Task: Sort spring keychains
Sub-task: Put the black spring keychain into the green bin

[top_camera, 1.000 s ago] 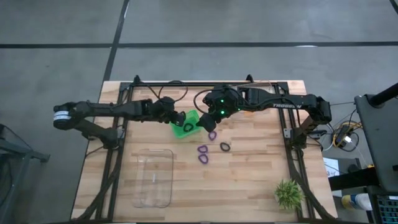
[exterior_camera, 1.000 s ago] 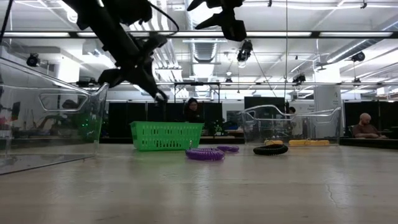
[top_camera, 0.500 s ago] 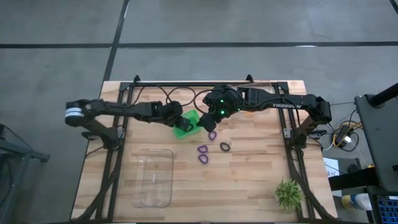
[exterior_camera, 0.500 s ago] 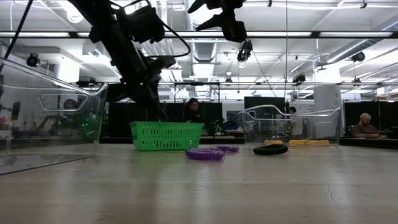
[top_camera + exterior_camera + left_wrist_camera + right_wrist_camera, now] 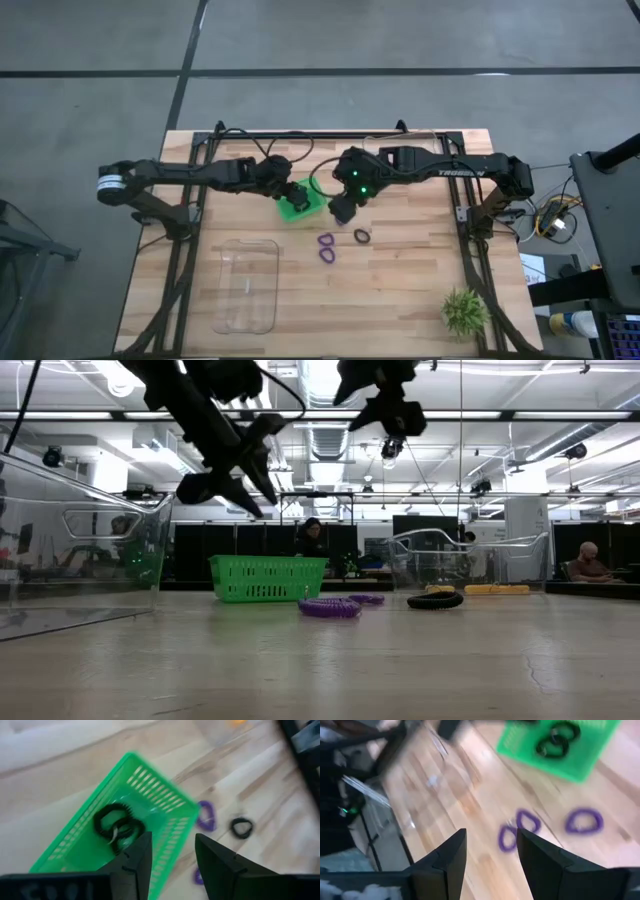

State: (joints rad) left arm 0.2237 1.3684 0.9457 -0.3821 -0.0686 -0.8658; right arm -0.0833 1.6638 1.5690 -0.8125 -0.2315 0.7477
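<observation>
Spring keychains are partly sorted: two black ones (image 5: 117, 825) lie in the green basket (image 5: 297, 205) near the middle of the counter's far edge, three purple ones (image 5: 520, 827) sit on the wood just nearer the counter's centre, and one more black loop (image 5: 361, 236) lies beside them. My left hand (image 5: 287, 190) hangs over the basket with its fingers spread and nothing between them, so I judge the drop into the basket is done. To finish this step well, I should lift straight up before swinging away, so a finger does not clip the basket rim and shove it. My left arm reaches in from the counter's left edge, wrist tipped down toward the basket. My right hand (image 5: 342, 208) hovers just beside the basket, above the purple loops, fingers parted and empty, pointing down at the wood. For the next pick I would centre one loop between the fingers and keep clear of its neighbours. A clear bin (image 5: 247, 285) waits toward the near left corner.
</observation>
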